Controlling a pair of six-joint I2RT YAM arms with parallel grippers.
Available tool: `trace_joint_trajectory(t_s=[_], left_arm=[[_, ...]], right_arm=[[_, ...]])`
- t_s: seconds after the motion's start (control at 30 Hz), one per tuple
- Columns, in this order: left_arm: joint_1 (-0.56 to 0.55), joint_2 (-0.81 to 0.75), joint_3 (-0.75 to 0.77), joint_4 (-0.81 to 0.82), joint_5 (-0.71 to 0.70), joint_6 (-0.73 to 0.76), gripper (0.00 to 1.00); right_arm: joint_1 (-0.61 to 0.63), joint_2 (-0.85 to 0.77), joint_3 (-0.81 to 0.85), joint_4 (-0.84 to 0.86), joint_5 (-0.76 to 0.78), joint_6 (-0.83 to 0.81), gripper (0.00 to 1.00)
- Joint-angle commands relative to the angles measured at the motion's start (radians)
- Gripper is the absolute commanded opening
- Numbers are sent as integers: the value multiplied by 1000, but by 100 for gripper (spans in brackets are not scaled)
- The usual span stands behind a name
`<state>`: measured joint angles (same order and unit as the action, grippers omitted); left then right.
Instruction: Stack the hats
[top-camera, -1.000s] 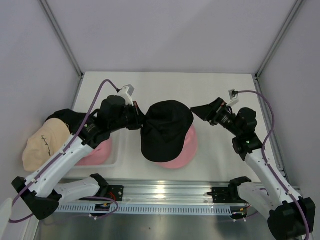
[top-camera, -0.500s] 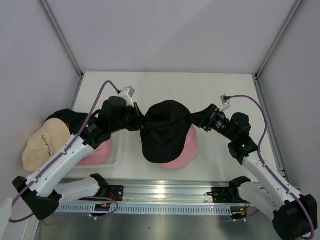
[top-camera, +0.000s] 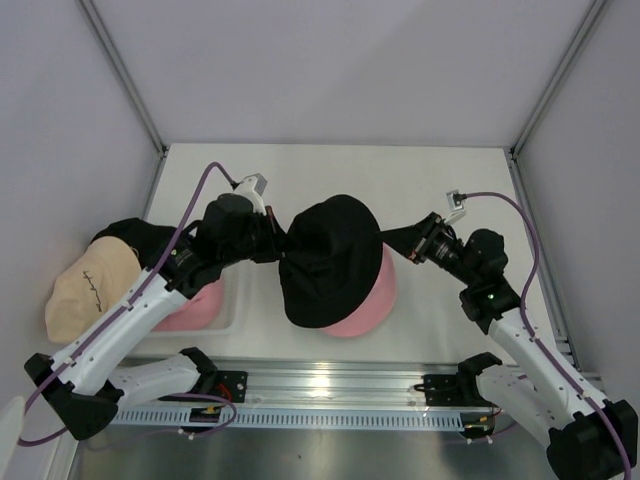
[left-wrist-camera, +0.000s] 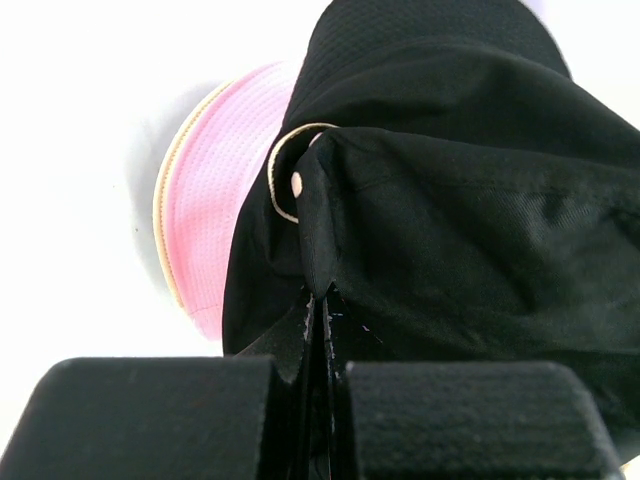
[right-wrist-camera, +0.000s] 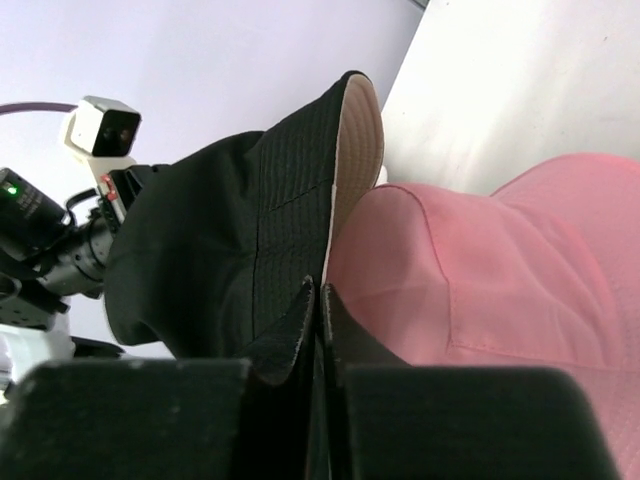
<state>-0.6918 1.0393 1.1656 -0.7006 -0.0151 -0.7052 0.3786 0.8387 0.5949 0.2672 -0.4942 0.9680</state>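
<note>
Where the white bench (top-camera: 420, 190) runs back to meet pale lilac-grey wall panels (top-camera: 330, 60) framed by slanting aluminium struts (top-camera: 121, 72), a black fabric bucket hat (top-camera: 330, 262) hangs spread between the two arms at mid-bench. It is held in the air above a pink fabric bucket hat (top-camera: 368, 298) that sits on the surface beneath it. The left pincer (top-camera: 278, 243) is closed on the black hat's brim on its own side; its wrist view shows the two pads pressed together with dark cloth bunched between them. The right pincer (top-camera: 388, 240) is likewise clamped on the opposite brim, whose pale lining shows just above the pink crown in that arm's own view, with the left arm's small white wrist camera (right-wrist-camera: 105, 125) beyond. Along the near edge a ribbed aluminium rail (top-camera: 330, 385) carries both arm bases and throws back a bright glare. At the far left of the bench lie more hats: a cream-beige bucket hat (top-camera: 85, 290) nearest the wall, a second black hat (top-camera: 135, 235) touching it from behind, and a second pink hat (top-camera: 198, 305) partly hidden under the left arm. Thin dark script is stitched across the cream-beige hat — too small to read.
</note>
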Motion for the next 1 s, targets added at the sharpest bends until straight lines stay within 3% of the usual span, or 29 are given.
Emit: trace_joint_trajectory(t_s=[0.0,0.3,0.5,0.73,0.97], left_arm=[[-3,-16,23,15,-20,19,1],[-5,18,86,15,-6,21,1],[-20,56,141,4,-17,49,1],[-54,99,141,-10,-48,58,1],[-60,120,77,-22,-92,38,1]], right_arm=[[6,-45,42,8,5,2,1],[3,-101,183,-439,158,-61,0],[-108,-115,160,-546,134,12,0],[-228,-161,166,-689,94,-34,0],[-230,-155,34,-625,74,-20,0]])
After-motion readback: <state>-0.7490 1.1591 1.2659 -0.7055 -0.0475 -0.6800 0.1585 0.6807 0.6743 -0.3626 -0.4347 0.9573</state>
